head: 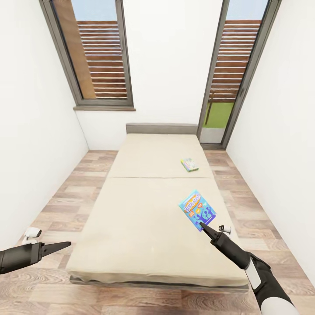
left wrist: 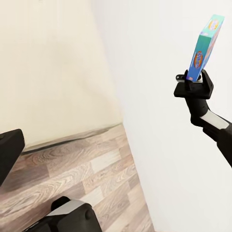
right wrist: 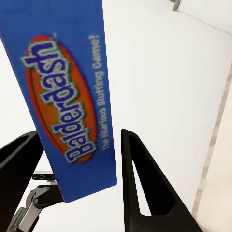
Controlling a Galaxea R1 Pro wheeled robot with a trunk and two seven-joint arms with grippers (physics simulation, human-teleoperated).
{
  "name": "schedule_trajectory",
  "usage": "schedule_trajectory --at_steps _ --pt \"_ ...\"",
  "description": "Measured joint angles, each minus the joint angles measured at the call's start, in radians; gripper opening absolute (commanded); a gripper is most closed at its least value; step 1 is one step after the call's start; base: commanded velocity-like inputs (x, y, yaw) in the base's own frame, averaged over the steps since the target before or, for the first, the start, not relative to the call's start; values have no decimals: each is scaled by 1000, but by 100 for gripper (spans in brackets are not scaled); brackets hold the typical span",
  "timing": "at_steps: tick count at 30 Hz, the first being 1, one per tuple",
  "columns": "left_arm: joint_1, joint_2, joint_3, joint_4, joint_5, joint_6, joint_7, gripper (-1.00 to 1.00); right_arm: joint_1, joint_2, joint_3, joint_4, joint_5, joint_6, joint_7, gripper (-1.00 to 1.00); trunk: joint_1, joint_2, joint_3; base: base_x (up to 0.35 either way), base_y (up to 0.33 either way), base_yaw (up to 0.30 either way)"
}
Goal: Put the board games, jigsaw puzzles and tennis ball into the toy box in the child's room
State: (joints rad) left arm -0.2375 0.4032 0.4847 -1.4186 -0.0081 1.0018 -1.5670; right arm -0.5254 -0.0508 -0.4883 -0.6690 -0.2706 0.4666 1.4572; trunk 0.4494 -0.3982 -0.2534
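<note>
A blue board game (head: pixel 197 210) with "Balderdash" on its lid (right wrist: pixel 72 101) stands between the fingers of my right gripper (head: pixel 202 225), which is shut on its lower edge. The left wrist view shows this box (left wrist: pixel 205 46) held upright, off the surface, in the right gripper (left wrist: pixel 194 83). A second, smaller green board game (head: pixel 190 164) lies flat on the far right of the cream bed (head: pixel 144 210). My left gripper (head: pixel 65 245) hovers open and holding nothing over the floor by the bed's near left corner. The table, toy box, jigsaw puzzles and tennis ball are out of view.
The bed runs down the middle of a narrow room, with white walls close on both sides and strips of wood-plank floor (head: pixel 74 192) between. A tall window (head: pixel 98 57) and a glass door (head: pixel 232 74) stand at the far end.
</note>
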Motion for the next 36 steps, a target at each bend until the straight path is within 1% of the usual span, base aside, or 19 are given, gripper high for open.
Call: schedule_trajectory --at_steps 36 --pt "0 0 0 0 0 0 0 100 0 4 1 0 0 0 0 -100 0 0 59 0 0 0"
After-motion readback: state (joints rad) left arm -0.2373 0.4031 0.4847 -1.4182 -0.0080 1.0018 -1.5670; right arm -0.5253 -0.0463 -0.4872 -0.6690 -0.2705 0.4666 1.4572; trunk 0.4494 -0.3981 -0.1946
